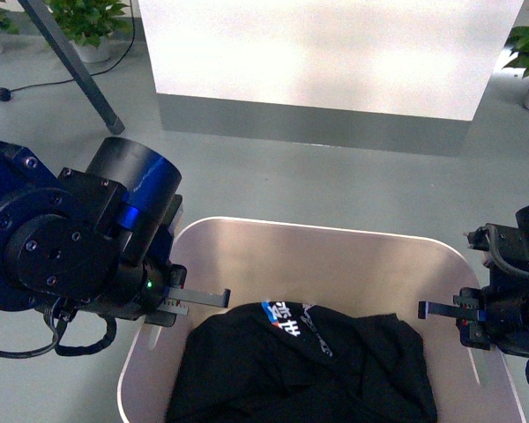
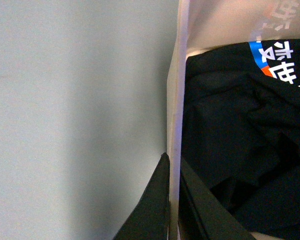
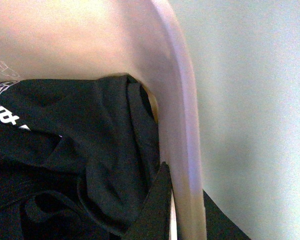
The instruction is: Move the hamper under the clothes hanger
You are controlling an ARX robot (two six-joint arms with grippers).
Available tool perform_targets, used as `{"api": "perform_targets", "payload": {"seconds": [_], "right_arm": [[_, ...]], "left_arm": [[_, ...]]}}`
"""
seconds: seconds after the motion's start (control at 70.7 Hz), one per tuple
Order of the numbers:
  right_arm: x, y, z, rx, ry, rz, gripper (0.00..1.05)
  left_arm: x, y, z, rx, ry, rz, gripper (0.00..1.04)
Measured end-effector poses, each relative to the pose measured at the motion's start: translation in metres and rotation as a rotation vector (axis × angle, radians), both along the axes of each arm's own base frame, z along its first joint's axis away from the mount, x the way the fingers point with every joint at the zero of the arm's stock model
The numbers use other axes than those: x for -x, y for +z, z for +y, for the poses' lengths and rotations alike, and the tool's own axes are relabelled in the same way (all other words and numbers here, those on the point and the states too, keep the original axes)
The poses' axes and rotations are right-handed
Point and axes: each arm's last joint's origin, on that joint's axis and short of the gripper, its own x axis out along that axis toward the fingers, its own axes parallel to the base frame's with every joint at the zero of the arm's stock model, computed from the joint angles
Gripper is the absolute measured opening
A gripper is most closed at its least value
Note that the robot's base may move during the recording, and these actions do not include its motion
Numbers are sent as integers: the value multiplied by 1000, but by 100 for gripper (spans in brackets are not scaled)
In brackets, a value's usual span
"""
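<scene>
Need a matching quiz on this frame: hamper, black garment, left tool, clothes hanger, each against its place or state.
Things:
1. hamper
2. black garment
3. left tool
4. clothes hanger

Places or states:
A. dark slanted leg, far upper left of the front view
B. straddling the hamper's side wall, one finger inside, one outside
C. beige, standing on the grey floor
D. bunched inside the hamper

Pairs: 1-C, 2-D, 3-B, 4-A

Unreadable white Chinese characters (image 1: 286, 324) on black garment (image 1: 335, 379)
</scene>
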Motion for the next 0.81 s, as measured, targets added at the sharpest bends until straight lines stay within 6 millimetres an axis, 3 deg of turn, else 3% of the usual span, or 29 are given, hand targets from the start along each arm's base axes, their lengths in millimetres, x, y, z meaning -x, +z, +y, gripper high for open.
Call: {"api": "perform_targets", "payload": {"seconds": [0.099, 0.184, 0.551, 0.735, 0.806], "right_arm": [[0, -6, 0, -7, -3, 1, 3], [-1, -8, 0, -9, -2, -7, 3], [1, -8, -8, -16, -45, -27, 56], [9, 6, -14, -27, -58, -44, 84], [8, 16, -15, -40, -61, -72, 92]], "left_arm": [[2, -10, 0, -6, 3, 22, 4], [2, -13, -1, -6, 5, 28, 16], [3, -9, -7, 3, -19, -34, 72], [1, 25, -9, 16, -46, -149, 100], [1, 39, -10, 35, -53, -188, 98]]}}
